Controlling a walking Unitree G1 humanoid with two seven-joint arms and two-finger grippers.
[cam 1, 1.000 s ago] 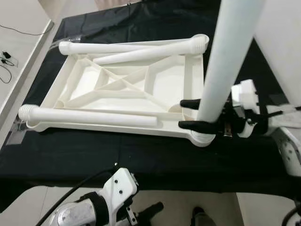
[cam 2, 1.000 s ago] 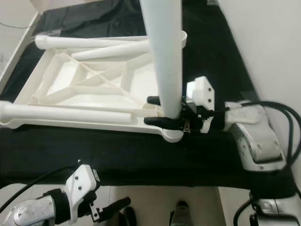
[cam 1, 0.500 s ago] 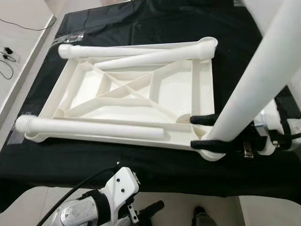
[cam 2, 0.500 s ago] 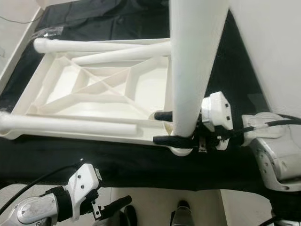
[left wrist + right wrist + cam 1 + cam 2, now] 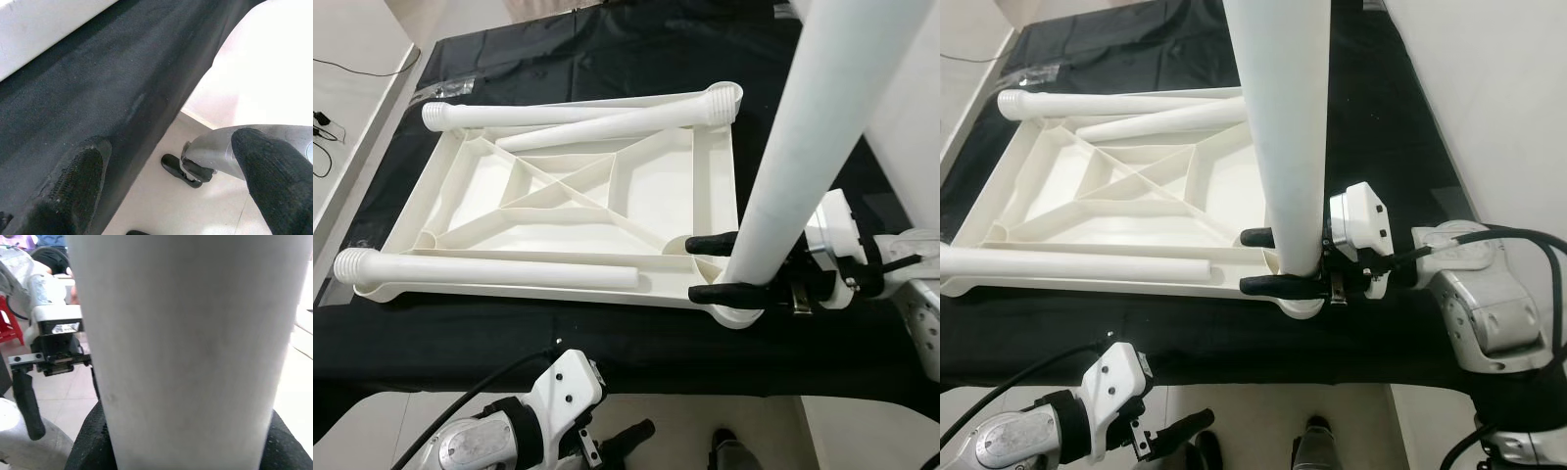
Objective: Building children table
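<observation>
The right hand (image 5: 1278,260), clamped on the white plastic tube leg (image 5: 1288,127), has swung it back upright in the near-right corner socket (image 5: 1301,305) of the upturned white plastic tabletop (image 5: 578,196); seating looks close. The left hand (image 5: 166,196) hangs open, idle.

The upright leg (image 5: 793,147) runs out past the picture's top, so its upper end is unseen. Its foot hides the tabletop's (image 5: 587,196) near right corner socket. Behind the leg, the right pincer's (image 5: 1278,262) inner pads are hidden. The black cloth (image 5: 607,49) is cut off at the frame edges.
</observation>
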